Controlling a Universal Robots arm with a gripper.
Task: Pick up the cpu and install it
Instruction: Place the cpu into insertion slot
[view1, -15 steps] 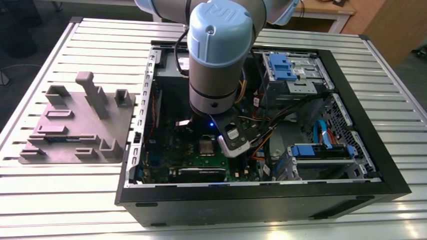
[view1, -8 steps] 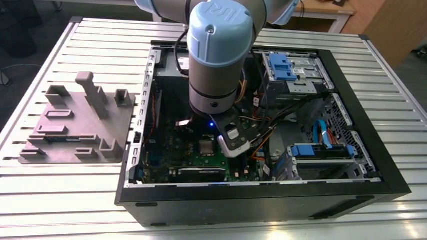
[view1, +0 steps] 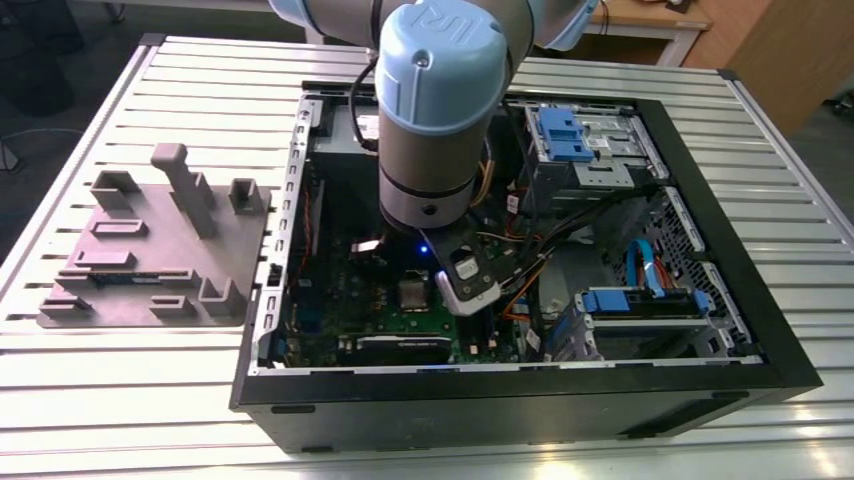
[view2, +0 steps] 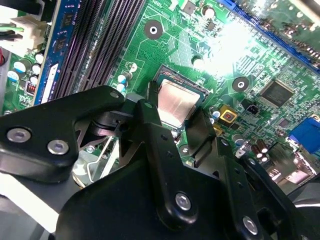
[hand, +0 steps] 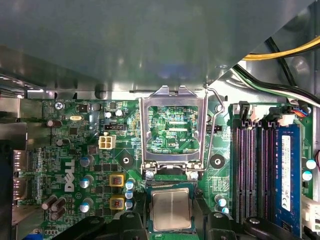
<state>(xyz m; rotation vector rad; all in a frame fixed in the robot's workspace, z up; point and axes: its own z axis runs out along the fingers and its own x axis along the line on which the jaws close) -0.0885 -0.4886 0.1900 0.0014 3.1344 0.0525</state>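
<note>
Gripper (view2: 175, 107) is hanging over the cpu (view2: 177, 102) in its socket (view2: 182, 81) — holding it or not, I cannot tell.

You saw a silver-grey cpu (hand: 170, 209) against a green motherboard (hand: 132, 125) laced with pale traces. Your gripper (view2: 175, 114) was black, the arm joint (view1: 441, 70) light blue.

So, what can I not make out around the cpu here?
- Second wrist view: the pincer covers one edge of the cpu.
- First wrist view: dark pincer parts flank the cpu; whether it is seated is unclear.
- Exterior view: the arm hides much of the motherboard.
</note>
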